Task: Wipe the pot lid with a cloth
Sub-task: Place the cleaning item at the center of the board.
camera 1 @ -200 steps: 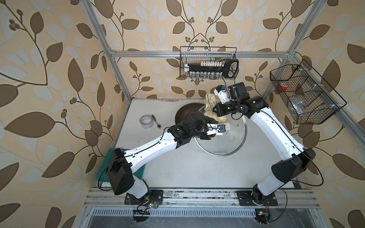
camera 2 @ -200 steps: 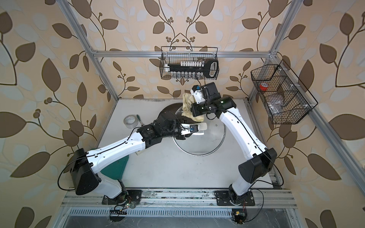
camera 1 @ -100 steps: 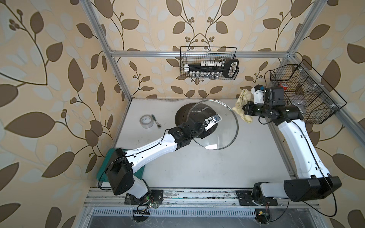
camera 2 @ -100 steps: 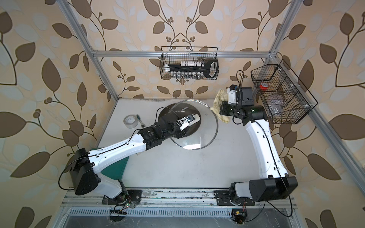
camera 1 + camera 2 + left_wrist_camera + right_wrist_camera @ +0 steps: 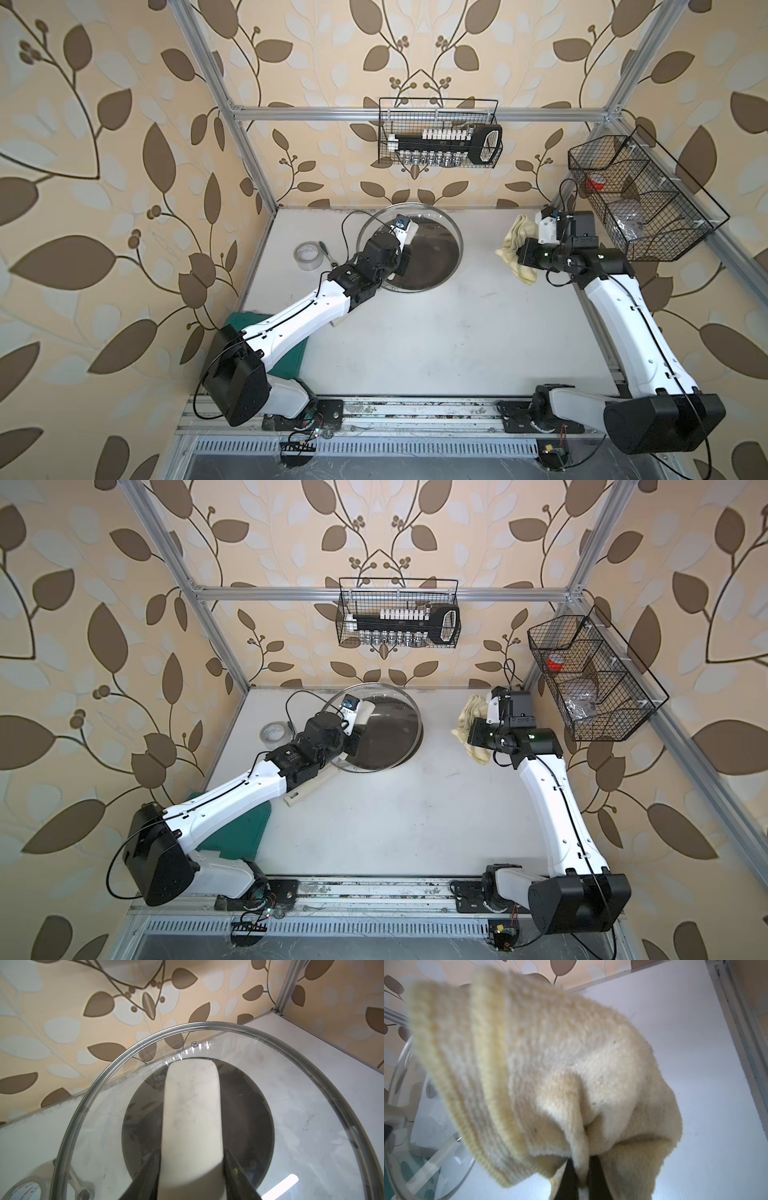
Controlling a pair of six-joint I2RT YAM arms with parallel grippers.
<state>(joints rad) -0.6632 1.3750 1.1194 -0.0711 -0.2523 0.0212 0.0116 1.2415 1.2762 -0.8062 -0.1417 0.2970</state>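
The left gripper [image 5: 192, 1159] is clamped on the cream bar handle [image 5: 191, 1105] of the pot lid [image 5: 291, 1109]. In the left wrist view its dark fingers [image 5: 145, 1178] press the bar from both sides. In both top views the lid is at the far edge of the desk [image 5: 457, 353], left of the middle, directly over a dark frying pan [image 5: 428, 266] that shows through the glass. The lid does not rest on the pan but hangs well above it. The pan's cream handle [image 5: 305, 791] sticks out toward the near left, beneath the left arm.

The right gripper [image 5: 581, 1167] is closed on a fold of the cloth [image 5: 550, 1064], which bunches over the jaws and droops around them. In a top view the cloth [image 5: 517, 249] hangs near the far right corner of the desk, well apart from the lid.

A roll of tape [image 5: 308, 257] lies near the far left corner, just beside the lid. A green case [image 5: 241, 833] lies at the near left edge under the left arm.
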